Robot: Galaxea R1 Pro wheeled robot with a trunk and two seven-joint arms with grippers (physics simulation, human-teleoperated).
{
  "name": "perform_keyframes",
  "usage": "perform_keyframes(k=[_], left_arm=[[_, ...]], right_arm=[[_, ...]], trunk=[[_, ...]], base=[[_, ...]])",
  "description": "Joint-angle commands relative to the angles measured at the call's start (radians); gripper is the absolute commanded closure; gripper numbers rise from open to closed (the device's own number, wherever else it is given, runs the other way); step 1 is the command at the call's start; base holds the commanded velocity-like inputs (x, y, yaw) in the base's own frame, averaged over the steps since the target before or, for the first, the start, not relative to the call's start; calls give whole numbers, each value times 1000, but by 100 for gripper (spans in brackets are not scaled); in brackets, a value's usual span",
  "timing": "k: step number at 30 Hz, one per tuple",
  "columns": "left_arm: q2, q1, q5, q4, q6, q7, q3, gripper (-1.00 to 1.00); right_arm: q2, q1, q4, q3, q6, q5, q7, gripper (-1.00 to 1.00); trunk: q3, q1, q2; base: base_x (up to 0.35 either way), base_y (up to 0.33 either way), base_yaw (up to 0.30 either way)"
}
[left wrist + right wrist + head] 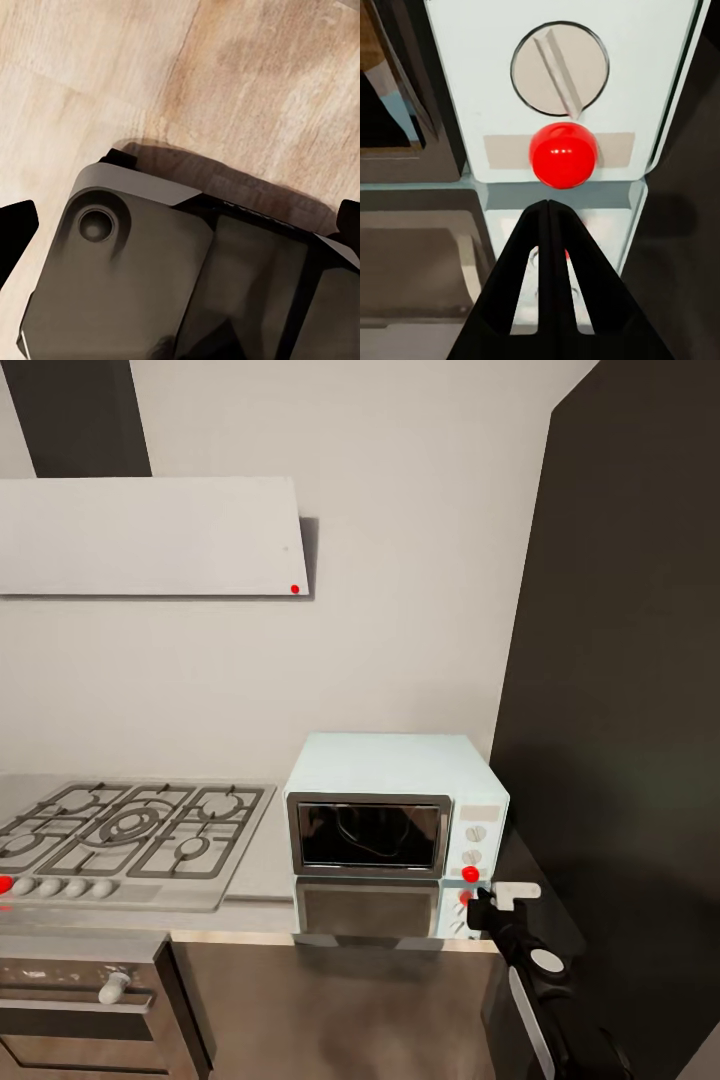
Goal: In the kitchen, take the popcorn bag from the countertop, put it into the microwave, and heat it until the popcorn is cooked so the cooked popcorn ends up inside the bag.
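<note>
Head view: microwave [395,825] sitting door-shut on the worktop [258,885] beside the hob [130,840]; my right pincer [478,901] is hovering at its red button [470,874].
Left wrist view: I am seeing wooden floor [247,67]; pincer state unreadable.
Right wrist view: fingers [529,255] are pressing together, narrow, just below the button.

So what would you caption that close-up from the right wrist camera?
Closed right gripper poised just below the red button on the mint-blue microwave control panel, under a round knob.

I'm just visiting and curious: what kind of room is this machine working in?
A kitchen, most likely: a gas hob is set into the countertop, a pale blue microwave stands beside it, and a white slanted hood hangs above.
</note>
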Motion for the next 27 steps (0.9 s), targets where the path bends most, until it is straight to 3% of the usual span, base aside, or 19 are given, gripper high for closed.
perform_keyframes(k=[1, 16, 27], left_arm=[[0, -1, 6, 0, -2, 4, -8, -100], [0, -1, 8, 1, -2, 4, -8, -100], [0, -1, 8, 1, -2, 4, -8, -100]], right_arm=[[2, -1, -2, -4, 5, 5, 6, 100], [2, -1, 14, -8, 4, 5, 0, 100], [-6, -2, 75, -8, -54, 7, -3, 100]], trunk=[[-2, 0, -2], [-2, 0, -2], [-2, 0, -2]], base=[[0, 0, 0], [90, 0, 0], [78, 0, 0]])
